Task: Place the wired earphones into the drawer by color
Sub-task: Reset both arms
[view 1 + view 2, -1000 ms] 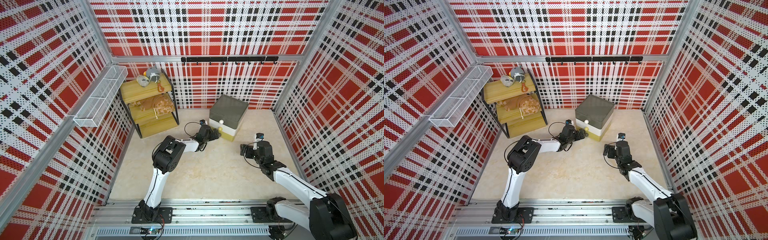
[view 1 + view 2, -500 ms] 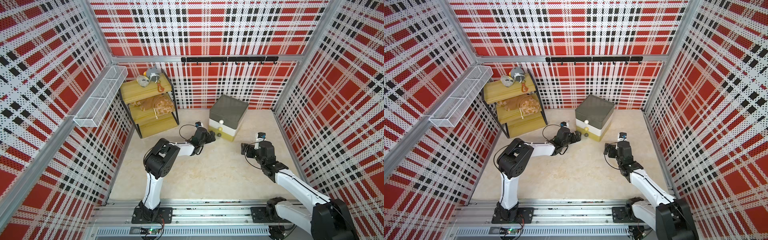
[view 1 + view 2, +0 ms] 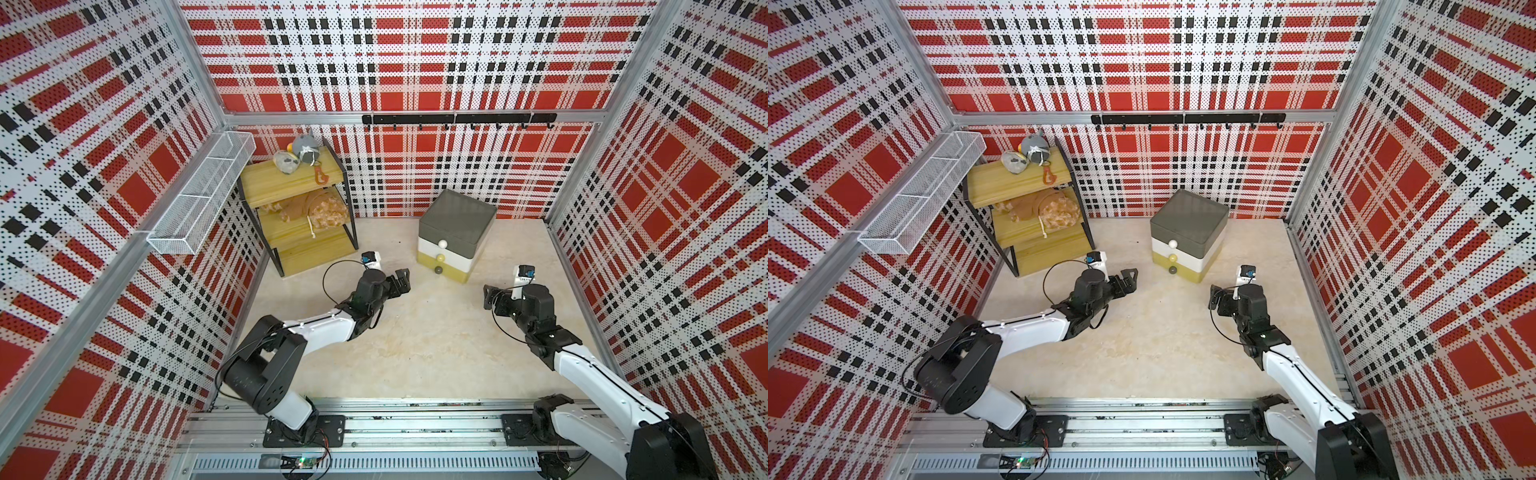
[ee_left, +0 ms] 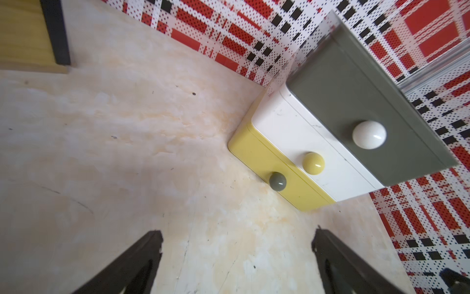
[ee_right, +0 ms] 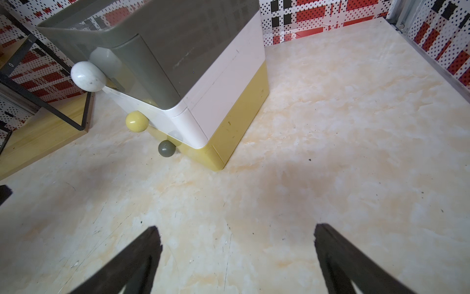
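- Your left claw is spread wide and empty, over the bench.
- The drawer stands just ahead of that claw, not touching it, with all three fronts pushed in.
- Your right claw is also spread wide and empty, with the drawer ahead of it, near but apart.

the pale marbled table bore the drawer near the back wall and the rack in the back left corner, the two standing apart with bare surface between them.
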Controlling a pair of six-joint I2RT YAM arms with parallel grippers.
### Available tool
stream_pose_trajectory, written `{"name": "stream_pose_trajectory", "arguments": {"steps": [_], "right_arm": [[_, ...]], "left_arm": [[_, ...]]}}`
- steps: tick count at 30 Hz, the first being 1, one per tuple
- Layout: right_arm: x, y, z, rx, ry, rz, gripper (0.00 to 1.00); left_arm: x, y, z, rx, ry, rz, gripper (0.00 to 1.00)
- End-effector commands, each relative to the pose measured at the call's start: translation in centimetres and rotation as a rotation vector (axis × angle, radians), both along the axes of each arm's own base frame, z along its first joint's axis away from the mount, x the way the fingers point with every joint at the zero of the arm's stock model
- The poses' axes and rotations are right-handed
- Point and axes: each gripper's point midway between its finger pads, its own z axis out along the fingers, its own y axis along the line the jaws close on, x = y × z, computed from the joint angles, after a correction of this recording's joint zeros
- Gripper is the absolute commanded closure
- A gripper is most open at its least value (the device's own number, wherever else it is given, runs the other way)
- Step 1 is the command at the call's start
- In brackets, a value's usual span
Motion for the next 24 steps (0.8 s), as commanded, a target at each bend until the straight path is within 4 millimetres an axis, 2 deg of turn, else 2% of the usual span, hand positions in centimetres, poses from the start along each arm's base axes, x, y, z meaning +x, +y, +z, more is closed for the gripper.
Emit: {"name": "stream_pose_trajectory", "arguments": {"steps": [1, 7, 13, 19, 24], "right_arm": [[-0.6, -0.7, 0.1, -0.014, -0.004, -0.019, 0.0], [-1.3, -1.0, 0.4, -0.023, -0.023, -0.018, 0.0], [-1.4, -1.7, 1.2, -0.066, -0.083, -0.038, 0.0], [-1.2, -2.9, 1.6, -0.173, -0.15, -0.071, 0.0], [-0.7, -2.8, 2.0, -0.204, -0.179, -0.054, 0.0]], "left_arm": [[-1.4, 2.2, 2.2, 0.024, -0.092, 0.027, 0.01], [-4.8, 6.4, 4.1, 0.086, -0.207, 0.088, 0.01], [-6.8, 10.1, 5.4, 0.161, -0.315, 0.164, 0.01], [-8.0, 14.9, 6.7, 0.256, -0.437, 0.347, 0.01], [-7.6, 18.5, 6.6, 0.347, -0.461, 0.436, 0.01]]}}
